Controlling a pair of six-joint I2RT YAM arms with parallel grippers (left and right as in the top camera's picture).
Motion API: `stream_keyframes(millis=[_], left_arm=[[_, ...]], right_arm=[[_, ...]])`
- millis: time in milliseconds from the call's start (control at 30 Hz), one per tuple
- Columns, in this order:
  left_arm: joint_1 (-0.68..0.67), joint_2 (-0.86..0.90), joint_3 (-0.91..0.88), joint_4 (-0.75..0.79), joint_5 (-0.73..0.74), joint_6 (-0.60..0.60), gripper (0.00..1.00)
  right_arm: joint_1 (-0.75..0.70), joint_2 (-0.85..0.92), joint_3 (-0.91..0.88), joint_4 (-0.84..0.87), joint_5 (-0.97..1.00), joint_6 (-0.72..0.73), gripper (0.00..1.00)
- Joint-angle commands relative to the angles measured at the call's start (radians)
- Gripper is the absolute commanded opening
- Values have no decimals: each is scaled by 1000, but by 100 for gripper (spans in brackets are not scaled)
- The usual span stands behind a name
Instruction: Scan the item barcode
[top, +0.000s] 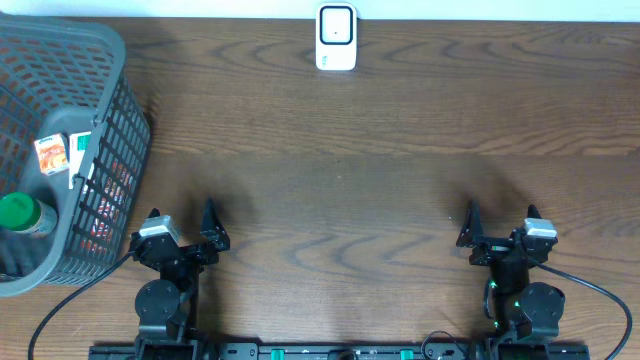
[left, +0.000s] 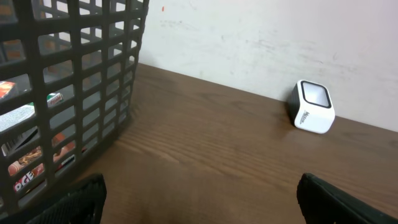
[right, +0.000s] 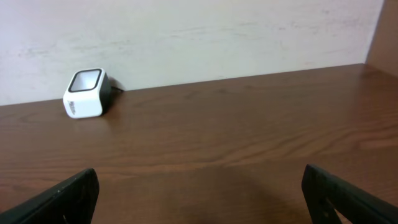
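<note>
- The left hand (top: 180, 212) hovers low over the near edge of the bench (top: 340, 170), its fingers (left: 74, 199) spread wide apart. It holds nothing and touches nothing.
- The right hand (top: 500, 212) hangs level with it on the other side of the bench, its jaws equally wide. Nothing is between them and they touch nothing.
- Bare wood grain fills the gap between each pair of fingers in both wrist views.
- A dark grey mesh basket (top: 120, 150) stands at the left end of the bench, just beside the left hand and slightly beyond it.
- Inside the basket lie a green-capped bottle (top: 18, 212) and several packets (top: 50, 152) printed in white, orange and red. Their barcodes cannot be made out.
- The small white scanner (top: 336, 37) sits at the far edge of the bench, about midway across and close to the pale wall (right: 217, 31).
- The scanner's dark-framed window tilts up and towards the arms.
- The scanner is well apart from both hands and from the basket, with open bench between them.
</note>
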Motion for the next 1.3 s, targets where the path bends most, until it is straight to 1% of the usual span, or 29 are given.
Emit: stream_keyframes(millis=[0,1100,1200,1267], left_arm=[[-4,-6,-33,-16,10,8,98],[-4,-6,-33,-14,10,8,98],[-4,-6,-33,-18,95,10,98],[-4,-5,-32,-11,174,48,98]], right_arm=[[9,-7,-2,-5,-8,-14,99],[9,-7,-2,-5,-8,-14,99],[9,-7,-2,-5,-8,-14,99],[9,-7,-2,-5,-8,-14,99]])
